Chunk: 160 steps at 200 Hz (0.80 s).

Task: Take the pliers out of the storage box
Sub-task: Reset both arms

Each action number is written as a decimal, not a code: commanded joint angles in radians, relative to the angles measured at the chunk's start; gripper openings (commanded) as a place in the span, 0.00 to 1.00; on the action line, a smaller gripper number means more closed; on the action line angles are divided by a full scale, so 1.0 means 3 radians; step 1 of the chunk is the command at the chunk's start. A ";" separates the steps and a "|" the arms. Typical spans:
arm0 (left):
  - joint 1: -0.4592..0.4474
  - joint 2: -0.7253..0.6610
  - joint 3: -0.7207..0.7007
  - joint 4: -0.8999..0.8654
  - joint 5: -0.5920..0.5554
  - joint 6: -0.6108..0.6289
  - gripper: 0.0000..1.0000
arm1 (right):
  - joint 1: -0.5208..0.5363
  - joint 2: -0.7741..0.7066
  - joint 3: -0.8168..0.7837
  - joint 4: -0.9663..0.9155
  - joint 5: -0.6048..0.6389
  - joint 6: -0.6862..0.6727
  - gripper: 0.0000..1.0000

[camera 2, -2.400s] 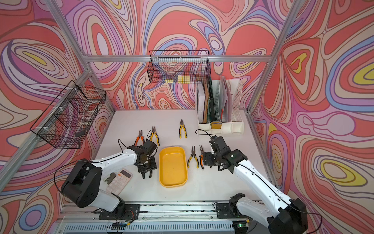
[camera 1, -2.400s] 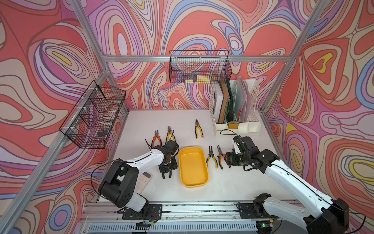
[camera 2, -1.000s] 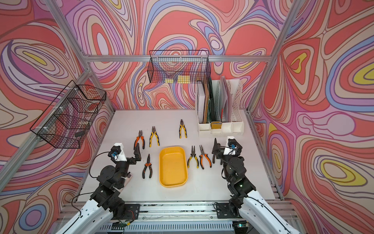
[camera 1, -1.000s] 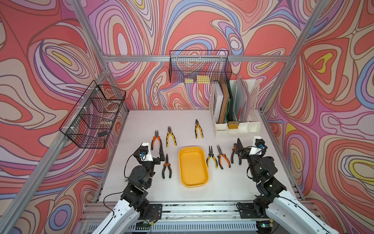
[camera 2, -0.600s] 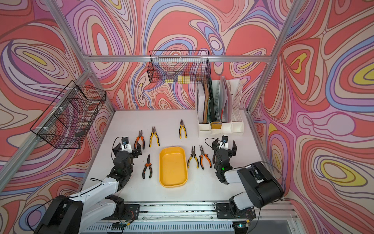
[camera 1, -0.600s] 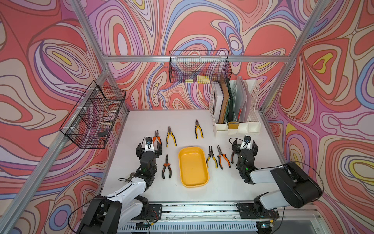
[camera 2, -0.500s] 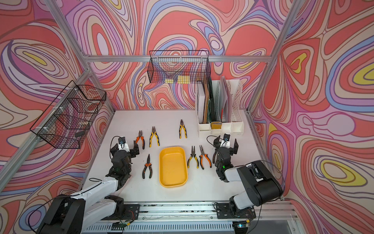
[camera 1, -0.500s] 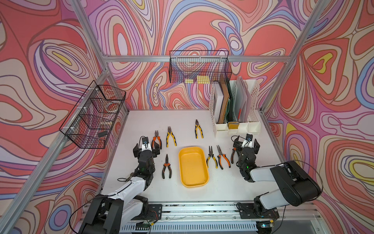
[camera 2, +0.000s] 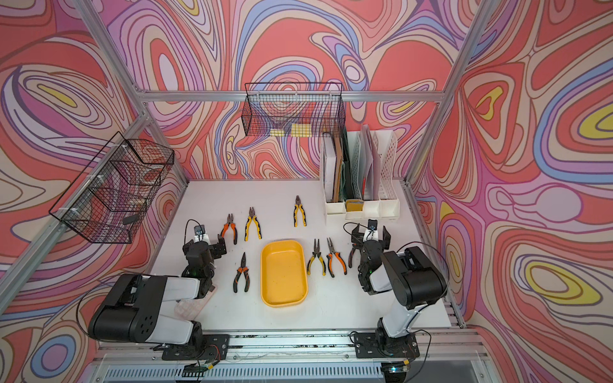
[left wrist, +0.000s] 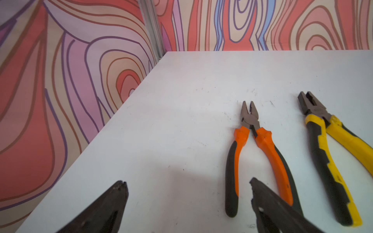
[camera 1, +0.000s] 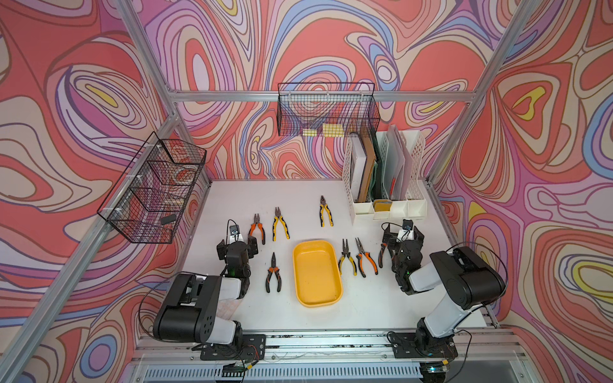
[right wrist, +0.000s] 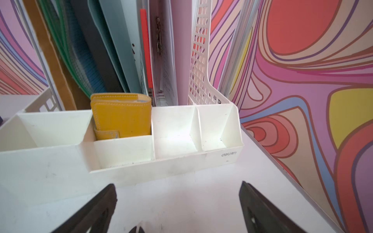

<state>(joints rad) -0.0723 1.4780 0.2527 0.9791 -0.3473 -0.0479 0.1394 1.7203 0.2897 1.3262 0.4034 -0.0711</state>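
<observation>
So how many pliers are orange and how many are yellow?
Orange pliers: 4 (one half behind the right claw)
Yellow pliers: 3
Total: 7

- Both top views: high, steeply downward, sharing the whole table (camera 1: 265,199).
- Left wrist: low, near the table, facing the back wall (left wrist: 262,24).
- Right wrist: low, close to the file rack (right wrist: 171,163).

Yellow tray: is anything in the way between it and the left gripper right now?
Yes. Orange-handled pliers lie flat on the table between the left gripper and the yellow tray, touching neither. The tray looks empty.
</observation>
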 commanded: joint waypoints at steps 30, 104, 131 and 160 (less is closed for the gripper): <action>0.0041 0.0261 0.0294 0.0020 0.0359 0.0099 1.00 | -0.0420 -0.0057 0.0567 -0.1181 -0.0798 0.0410 0.98; 0.0057 0.0244 0.0369 -0.0154 0.0355 0.0060 1.00 | -0.0403 -0.0080 0.0540 -0.1133 -0.0686 0.0401 0.98; 0.0058 0.0230 0.0372 -0.0180 0.0357 0.0053 1.00 | -0.0403 -0.0064 0.0598 -0.1223 -0.0842 0.0348 0.98; 0.0058 0.0229 0.0371 -0.0186 0.0356 0.0056 1.00 | -0.0403 -0.0061 0.0601 -0.1227 -0.0872 0.0342 0.99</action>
<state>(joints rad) -0.0589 1.5410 0.3580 0.9188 -0.2459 -0.0376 0.0147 1.7035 0.4603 0.9695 0.1707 0.0391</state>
